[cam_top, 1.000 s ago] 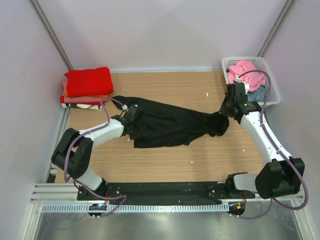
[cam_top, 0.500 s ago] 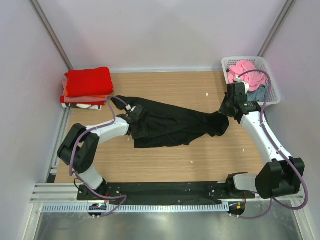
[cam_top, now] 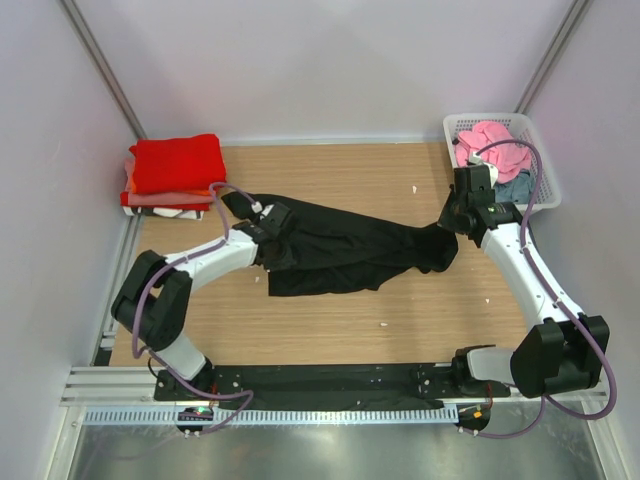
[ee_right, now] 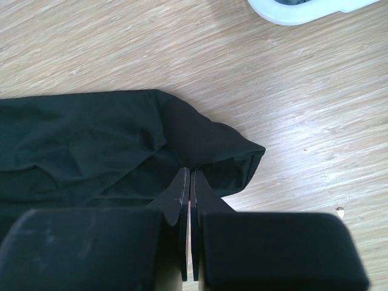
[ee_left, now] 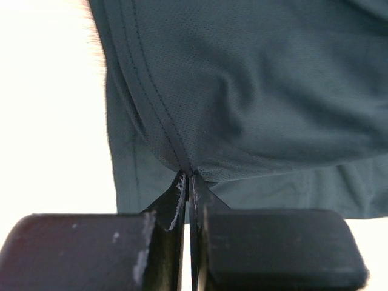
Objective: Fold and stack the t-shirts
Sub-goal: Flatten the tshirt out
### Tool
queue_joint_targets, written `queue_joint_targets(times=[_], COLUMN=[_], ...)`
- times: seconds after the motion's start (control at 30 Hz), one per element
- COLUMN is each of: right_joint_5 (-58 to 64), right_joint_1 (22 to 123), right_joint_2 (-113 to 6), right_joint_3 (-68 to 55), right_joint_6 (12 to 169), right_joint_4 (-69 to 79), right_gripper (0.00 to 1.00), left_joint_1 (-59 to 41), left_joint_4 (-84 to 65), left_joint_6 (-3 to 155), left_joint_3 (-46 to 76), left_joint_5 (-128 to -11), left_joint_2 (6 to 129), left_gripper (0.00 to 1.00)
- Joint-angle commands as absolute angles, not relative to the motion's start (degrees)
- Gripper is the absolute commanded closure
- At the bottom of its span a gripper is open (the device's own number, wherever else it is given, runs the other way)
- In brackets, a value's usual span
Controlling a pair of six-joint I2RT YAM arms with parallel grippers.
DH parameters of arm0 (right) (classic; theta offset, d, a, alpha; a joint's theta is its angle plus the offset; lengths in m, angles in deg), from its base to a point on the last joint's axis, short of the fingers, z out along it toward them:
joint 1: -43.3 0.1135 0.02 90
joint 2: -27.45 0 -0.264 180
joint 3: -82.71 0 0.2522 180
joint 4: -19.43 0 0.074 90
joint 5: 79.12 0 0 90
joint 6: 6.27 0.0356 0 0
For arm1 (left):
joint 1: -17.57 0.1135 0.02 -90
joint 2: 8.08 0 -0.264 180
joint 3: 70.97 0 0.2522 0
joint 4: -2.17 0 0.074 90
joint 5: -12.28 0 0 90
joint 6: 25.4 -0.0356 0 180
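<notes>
Black t-shirt (cam_top: 340, 250) lies spread and rumpled across the middle of the table (cam_top: 330, 180), long axis running from left-centre toward the right edge; it is not yet folded.

Left gripper (cam_top: 272, 225) sits over the shirt's left end; my left wrist view shows the fingers pressed together with a stitched hem pinched between the tips, cloth hanging away from them; so it is clamped on the black t-shirt.

Right gripper (cam_top: 452, 215) is at the shirt's right end, near the table's right edge; my right wrist view has the fingers closed tight on a raised fold of the black cloth, bare wood beyond it; holding the same shirt.

The two arms have the garment by opposite ends; the middle rests on the table with creases running lengthwise.

Far left corner: a folded stack (cam_top: 170, 202), with a red t-shirt (cam_top: 178, 163) on top and paler layers showing under it; well apart from the black one.

Far right corner: white basket (cam_top: 500, 117), holding a pink t-shirt (cam_top: 495, 145) bunched on top and a grey-blue t-shirt (cam_top: 518, 187) at its near side; right arm's cable loops in front of it.
</notes>
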State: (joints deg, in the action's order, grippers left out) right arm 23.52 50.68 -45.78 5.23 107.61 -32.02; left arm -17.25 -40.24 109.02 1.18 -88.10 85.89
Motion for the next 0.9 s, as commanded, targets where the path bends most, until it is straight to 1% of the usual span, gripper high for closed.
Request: queue_joint_targets(times=[0.0, 0.13, 0.2, 0.23, 0.37, 0.43, 0.53, 0.57, 0.6, 0.67, 0.73, 0.77, 0.87], right_joint_5=[22.1, 20.1, 18.2, 16.7, 8.8, 6.8, 3.4, 3.0, 2.5, 3.6, 5.9, 6.7, 9.5], right_joint_1=[50.5, 50.5, 50.5, 50.5, 50.5, 50.5, 50.5, 50.5, 50.5, 50.5, 50.5, 50.5, 50.7], right_joint_2=[-43.8, -40.1, -36.4, -34.8, -26.4, -21.0, -12.9, -10.9, -6.4, -2.5, 3.6, 5.5, 9.8], right_joint_3=[4.6, 3.3, 1.8, 1.2, -0.8, -1.8, -3.7, -4.3, -4.5, -5.7, -6.5, -7.5, -10.8], right_joint_6=[107.4, 108.2, 108.9, 109.0, 108.3, 108.2, 107.1, 106.8, 106.3, 106.0, 105.5, 105.3, 104.9], right_joint_4=[-30.7, -31.4, -32.1, -32.3, -31.4, -31.6, -30.5, -29.1, -28.5, -27.3, -26.7, -26.0, -25.4], right_gripper=[0.99, 0.99, 0.99, 0.99, 0.99, 0.99, 0.99, 0.99, 0.99, 0.99, 0.99, 0.99, 0.99], left_joint_1=[-17.8, -18.6, -19.0, -19.7, -21.1, -21.2, -21.2, -21.2, -21.2, -21.1, -21.0, -21.1, -20.3], left_joint_4=[-45.3, -51.4, -53.5, -55.7, -60.2, -61.1, -60.4, -59.9, -59.4, -58.9, -58.6, -58.5, -57.7], left_joint_6=[107.5, 106.6, 105.6, 105.2, 102.6, 100.4, 96.2, 95.1, 94.3, 91.5, 90.4, 89.7, 89.4], left_joint_3=[5.5, 8.5, 11.1, 12.3, 17.4, 20.4, 23.5, 24.1, 24.6, 26.5, 29.0, 29.8, 33.0], left_joint_5=[-90.6, -92.7, -94.2, -95.0, -97.7, -97.0, -95.4, -94.8, -94.3, -91.2, -89.4, -87.2, -85.3], left_joint_2=[78.7, 70.5, 66.5, 62.3, 51.9, 45.2, 39.0, 34.9, 33.2, 28.7, 26.0, 23.8, 21.7], left_gripper=[1.00, 1.00, 1.00, 1.00, 1.00, 1.00, 1.00, 1.00, 1.00, 1.00, 1.00, 1.00, 1.00])
